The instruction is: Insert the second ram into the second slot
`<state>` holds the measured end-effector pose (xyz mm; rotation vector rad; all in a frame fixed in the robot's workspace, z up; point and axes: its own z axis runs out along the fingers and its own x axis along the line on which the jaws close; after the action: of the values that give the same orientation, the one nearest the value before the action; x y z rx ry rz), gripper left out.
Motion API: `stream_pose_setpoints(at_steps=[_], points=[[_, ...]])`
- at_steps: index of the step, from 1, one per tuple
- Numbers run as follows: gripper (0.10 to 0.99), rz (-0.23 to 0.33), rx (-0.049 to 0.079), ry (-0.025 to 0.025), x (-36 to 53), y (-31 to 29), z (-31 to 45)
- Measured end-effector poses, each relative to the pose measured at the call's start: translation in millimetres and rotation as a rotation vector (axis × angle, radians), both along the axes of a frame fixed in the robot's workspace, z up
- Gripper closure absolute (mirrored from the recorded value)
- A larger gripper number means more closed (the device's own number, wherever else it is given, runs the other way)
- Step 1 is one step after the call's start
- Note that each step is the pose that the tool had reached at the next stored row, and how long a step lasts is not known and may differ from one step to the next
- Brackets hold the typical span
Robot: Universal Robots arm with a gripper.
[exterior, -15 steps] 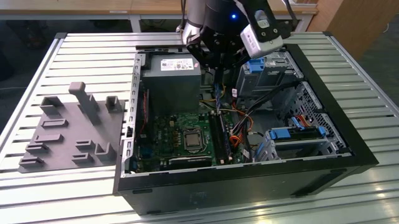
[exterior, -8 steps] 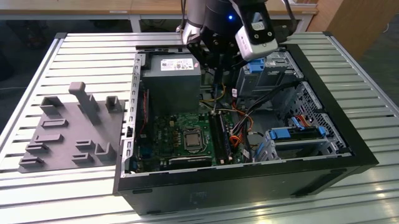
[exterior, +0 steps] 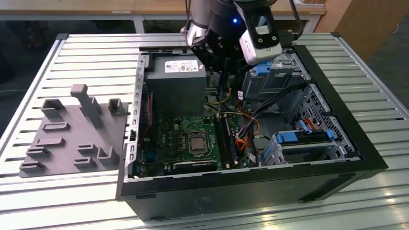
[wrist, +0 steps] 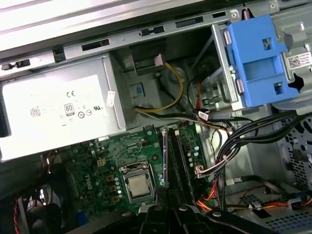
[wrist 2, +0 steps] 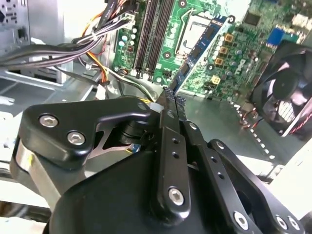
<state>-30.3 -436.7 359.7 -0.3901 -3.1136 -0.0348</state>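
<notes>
Tool (wrist 2: 171, 97) nose-down, jaws tight together.

Gripper (wrist 2: 168, 97) is matt black, looks like metal, with shiny screw heads. Ram (wrist 2: 201, 51) is a smooth blue board with a slight gloss. Table (exterior: 96, 52) is ribbed bare metal, case (exterior: 255, 196) matt black, jig (exterior: 64, 153) matt grey plastic, drive clip (wrist: 256, 53) smooth blue plastic

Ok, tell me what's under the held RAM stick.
The green motherboard and its processor socket lie beneath the RAM stick; the strip of board directly under it is covered.
</notes>
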Motion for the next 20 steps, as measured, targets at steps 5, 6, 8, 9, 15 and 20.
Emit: stream_pose_setpoints(at_steps=[5,6,8,9,15,20], points=[[0.969,0.092,0.000,0.0001,0.0,0.0,-3.0],[0.969,0.110,0.000,0.0000,0.0,0.0,-3.5],[0.969,0.146,0.000,0.0000,0.1,0.0,-4.5],[0.969,0.164,0.000,0.0000,0.1,0.0,-5.0],[0.969,0.263,0.000,0.0000,0.1,0.0,-7.9],[0.969,0.281,0.000,0.0000,0.0,-0.6,-9.4]])
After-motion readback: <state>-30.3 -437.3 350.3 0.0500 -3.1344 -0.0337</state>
